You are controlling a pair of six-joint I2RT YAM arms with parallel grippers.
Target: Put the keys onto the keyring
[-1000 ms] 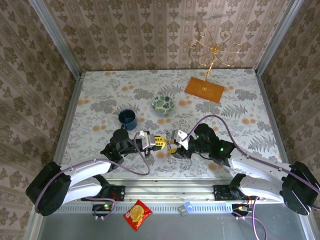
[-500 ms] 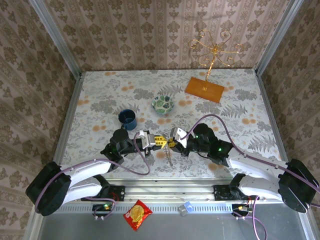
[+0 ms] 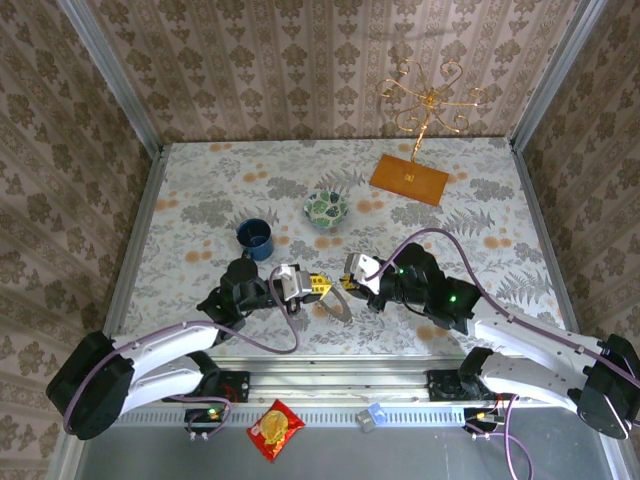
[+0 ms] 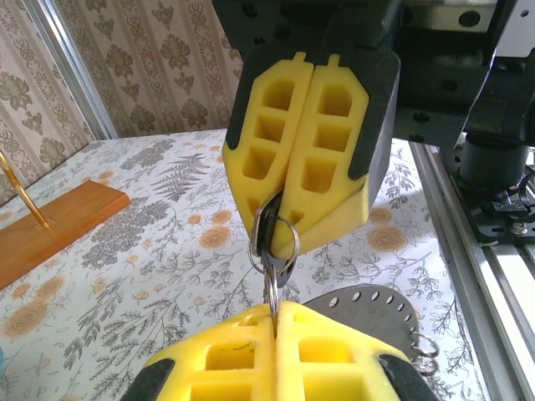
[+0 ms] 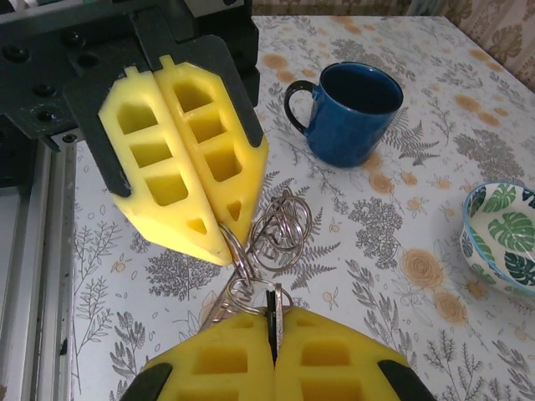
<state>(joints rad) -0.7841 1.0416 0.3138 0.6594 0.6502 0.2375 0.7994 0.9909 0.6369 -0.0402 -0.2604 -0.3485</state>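
Evidently the threading step is in hand, and it wants small, coordinated moves. The left gripper (image 5: 224,242) has its pads together, pinching the wire loops (image 5: 282,224) that seem to belong to the keyring (image 4: 368,302). That grey perforated plate hangs just below the two claws, at about 5 o'clock of the left fingertips in the top view. The right gripper (image 4: 280,224) is clamped on a dark-headed key (image 5: 272,311) with a small split ring around it.

To do this well, I judge that the left should hold its loop steady while the right works the key's ring along the wire. Neither claw should pull away, since thin wire could slip from the foam pads.

Both forearms are held well above the table (image 3: 200,180), the left reaching toward 3 o'clock, the right toward 9 o'clock. Their wrists are level and their fingertips nearly meet, at 5 o'clock of the blue mug (image 3: 255,238) and 6 o'clock of the bowl (image 3: 326,209).
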